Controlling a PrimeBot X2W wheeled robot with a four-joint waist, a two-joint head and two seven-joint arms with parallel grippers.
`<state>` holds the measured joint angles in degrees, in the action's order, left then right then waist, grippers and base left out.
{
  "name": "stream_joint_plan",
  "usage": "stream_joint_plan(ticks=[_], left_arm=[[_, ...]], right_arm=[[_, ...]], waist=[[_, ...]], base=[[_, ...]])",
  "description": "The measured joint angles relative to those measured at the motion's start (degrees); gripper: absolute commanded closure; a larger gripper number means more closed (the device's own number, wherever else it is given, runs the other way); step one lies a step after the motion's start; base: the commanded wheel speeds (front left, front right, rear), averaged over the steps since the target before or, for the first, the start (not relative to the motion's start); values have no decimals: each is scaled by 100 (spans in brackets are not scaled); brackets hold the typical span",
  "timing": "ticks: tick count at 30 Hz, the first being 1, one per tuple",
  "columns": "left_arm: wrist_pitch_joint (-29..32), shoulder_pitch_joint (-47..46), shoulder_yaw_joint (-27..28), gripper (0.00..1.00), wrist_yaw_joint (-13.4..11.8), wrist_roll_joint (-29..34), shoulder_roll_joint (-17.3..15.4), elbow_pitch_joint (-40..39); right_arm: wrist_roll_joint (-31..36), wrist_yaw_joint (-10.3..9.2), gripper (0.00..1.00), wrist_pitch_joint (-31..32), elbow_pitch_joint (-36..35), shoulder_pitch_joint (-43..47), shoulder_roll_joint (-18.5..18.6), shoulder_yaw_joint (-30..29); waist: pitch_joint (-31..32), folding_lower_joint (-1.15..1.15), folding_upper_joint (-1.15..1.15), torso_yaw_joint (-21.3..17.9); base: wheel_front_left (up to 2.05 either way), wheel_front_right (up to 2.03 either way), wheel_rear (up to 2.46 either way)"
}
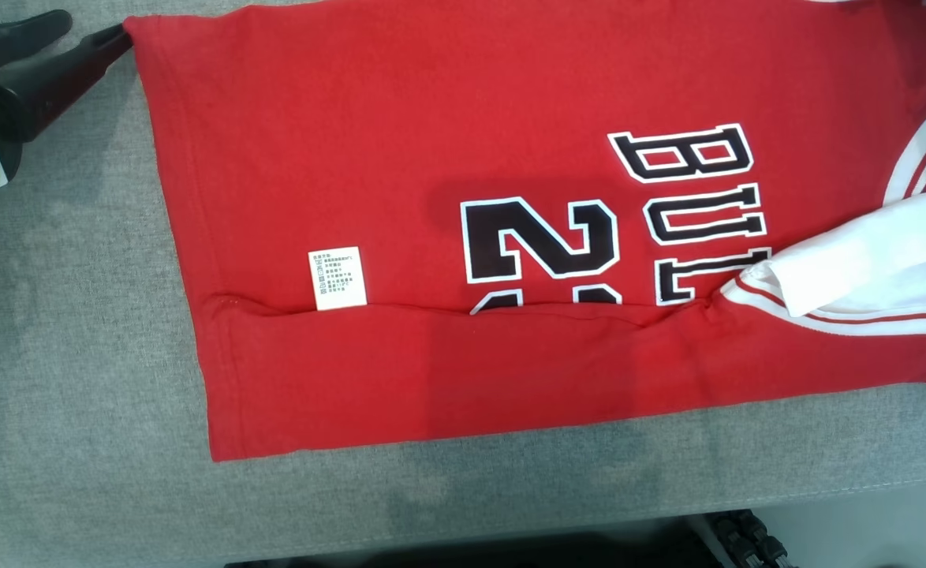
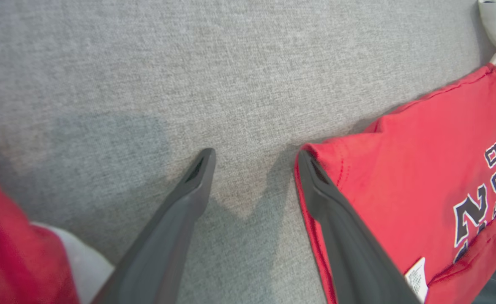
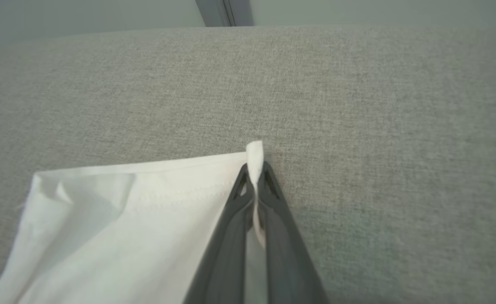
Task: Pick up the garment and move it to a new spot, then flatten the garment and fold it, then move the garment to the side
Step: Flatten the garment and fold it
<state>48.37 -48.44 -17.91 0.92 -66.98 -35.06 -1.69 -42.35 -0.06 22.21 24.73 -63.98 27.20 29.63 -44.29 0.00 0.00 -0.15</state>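
Left gripper point(image 2: 255, 157) fingers stand wide apart, one tip touching the red garment point(image 1: 400, 158) at its hem corner (nothing held). Right gripper point(image 3: 255, 169) fingers are pinched together on its white part point(image 3: 125, 219). The garment lies along the grey table point(image 1: 76, 394) front edge, with a pale wall point(image 3: 83, 17) beyond.

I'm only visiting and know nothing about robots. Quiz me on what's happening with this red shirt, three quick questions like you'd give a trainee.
1. True or false: the left gripper stands open, one finger at a corner of the red garment.
2. What does the right gripper pinch? A) the red hem B) white fabric C) nothing
3. Fill in: the garment lies on a ___ cloth surface.
Key: 1 true; 2 B; 3 grey.
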Motion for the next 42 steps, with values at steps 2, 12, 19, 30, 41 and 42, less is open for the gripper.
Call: stream_joint_plan(ticks=[2, 12, 19, 30, 41, 42], left_arm=[[44, 0, 41, 0, -51, -71, 8, 15], [186, 0, 45, 0, -52, 3, -203, 87], [307, 0, 36, 0, -33, -421, 78, -110], [378, -2, -56, 0, -33, -394, 89, -85], [319, -196, -148, 22, 10, -342, 270, -57], [323, -196, -178, 29, 11, -343, 288, -51]], right_arm=[[0, 5, 100, 0, 35, 0, 1, 0], [0, 70, 100, -9, 182, -2, -3, 14], [0, 107, 100, -7, 278, -5, 0, 41], [0, 152, 100, 3, 301, -52, -19, 65], [0, 181, 100, 1, 359, -128, -97, 103], [0, 194, 100, 0, 372, -128, -102, 103]], waist=[[18, 0, 0, 3], [82, 0, 0, 29], [137, 0, 0, 53], [110, 0, 0, 19], [95, 0, 0, -65], [101, 0, 0, -71]], base=[[0, 0, 0], [0, 0, 0], [0, 0, 0], [0, 0, 0], [0, 0, 0], [0, 0, 0]])
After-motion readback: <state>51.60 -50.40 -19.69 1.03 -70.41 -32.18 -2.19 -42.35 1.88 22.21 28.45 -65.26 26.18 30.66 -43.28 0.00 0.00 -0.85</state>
